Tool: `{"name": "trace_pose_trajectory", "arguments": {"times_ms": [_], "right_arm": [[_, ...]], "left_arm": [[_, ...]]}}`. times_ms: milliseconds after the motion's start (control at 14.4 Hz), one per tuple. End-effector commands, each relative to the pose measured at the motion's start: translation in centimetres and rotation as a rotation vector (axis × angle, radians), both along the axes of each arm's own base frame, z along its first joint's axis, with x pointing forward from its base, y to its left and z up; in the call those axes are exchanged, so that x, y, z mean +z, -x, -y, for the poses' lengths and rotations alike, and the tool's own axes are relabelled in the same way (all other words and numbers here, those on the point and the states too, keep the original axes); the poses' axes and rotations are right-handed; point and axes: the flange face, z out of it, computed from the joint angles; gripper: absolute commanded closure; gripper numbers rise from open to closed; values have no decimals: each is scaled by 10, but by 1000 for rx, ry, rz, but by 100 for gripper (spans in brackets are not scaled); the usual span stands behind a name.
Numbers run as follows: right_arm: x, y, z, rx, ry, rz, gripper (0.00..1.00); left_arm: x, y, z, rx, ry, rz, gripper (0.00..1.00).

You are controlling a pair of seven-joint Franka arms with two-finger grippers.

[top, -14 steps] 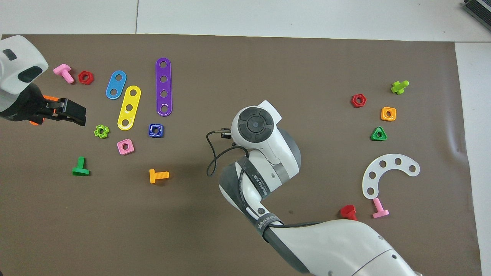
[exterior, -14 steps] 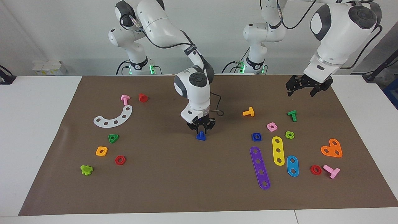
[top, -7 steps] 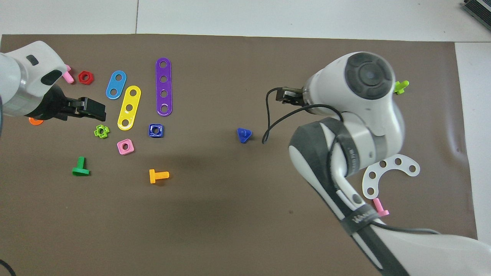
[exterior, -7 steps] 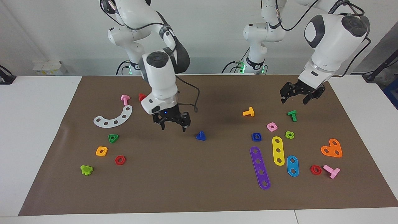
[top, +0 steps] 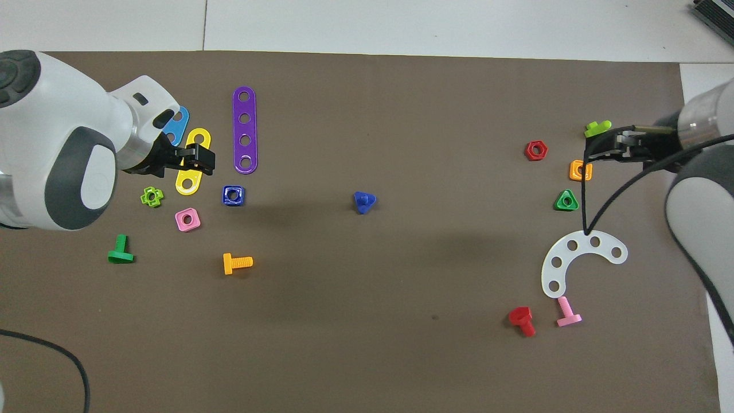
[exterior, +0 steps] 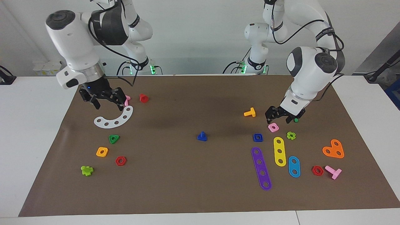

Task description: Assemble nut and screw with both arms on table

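Note:
The dark blue screw [exterior: 202,136] stands alone on its triangular head in the middle of the brown mat [exterior: 193,181], also seen in the overhead view [top: 363,202]. The dark blue square nut [exterior: 257,137] lies flat toward the left arm's end [top: 233,195]. My left gripper [exterior: 277,119] is open and empty, well above the mat, beside the blue nut; overhead it covers the yellow strip [top: 203,162]. My right gripper [exterior: 108,104] is open and empty, raised high over the nuts at its own end [top: 593,150].
Purple [exterior: 261,168], yellow [exterior: 279,151] and light blue [exterior: 294,166] strips lie farther from the robots than the blue nut. An orange screw [exterior: 250,112], green screw and light green nut [exterior: 291,135] lie around it. Green [exterior: 114,138], orange [exterior: 102,152] and red [exterior: 120,161] nuts lie at the right arm's end.
My right gripper left the blue screw standing in the middle and rose away toward its own end. My left gripper came down and inward over the yellow strip beside the blue nut.

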Motion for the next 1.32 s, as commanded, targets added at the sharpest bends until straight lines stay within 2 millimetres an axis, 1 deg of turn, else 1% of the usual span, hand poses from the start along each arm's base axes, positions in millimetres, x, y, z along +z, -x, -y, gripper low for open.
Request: {"name": "trace_pose_trajectory", "arguments": {"times_ms": [0, 69, 139, 208, 278, 347, 416, 486, 555, 694, 902, 1110, 1249], "right_arm": [[22, 18, 27, -4, -11, -32, 0], [42, 21, 29, -6, -4, -38, 0], [56, 24, 31, -6, 3, -57, 0], [56, 26, 29, -4, -11, -70, 0], [54, 28, 25, -3, -11, -78, 0], [41, 32, 22, 6, -11, -99, 0], [36, 37, 22, 10, -11, -81, 0], [35, 38, 22, 11, -10, -77, 0], [35, 38, 22, 18, -7, -77, 0], [34, 39, 24, 25, 1, -87, 0], [35, 41, 24, 25, 4, -98, 0], [35, 41, 24, 38, 48, -100, 0], [37, 39, 22, 34, 52, -91, 0]], "left_arm": [[-45, 7, 14, 26, -3, 9, 11], [-60, 10, 18, 23, -1, 29, 11], [-77, 12, 22, 18, -4, 24, 12], [-96, 13, 31, 8, -13, 5, 13], [-107, 12, 35, 5, -16, 4, 15], [-113, 12, 33, 9, -16, 7, 16], [-116, 14, 32, 7, -18, 0, 16], [-119, 15, 32, 7, -20, -6, 19], [-127, 20, 31, 8, -23, -17, 23], [-140, 24, 29, 9, -24, -4, 23], [-145, 27, 28, 11, -26, -11, 24], [-154, 31, 28, 11, -24, 6, 24], [-154, 31, 29, 9, -24, 9, 27]]}}
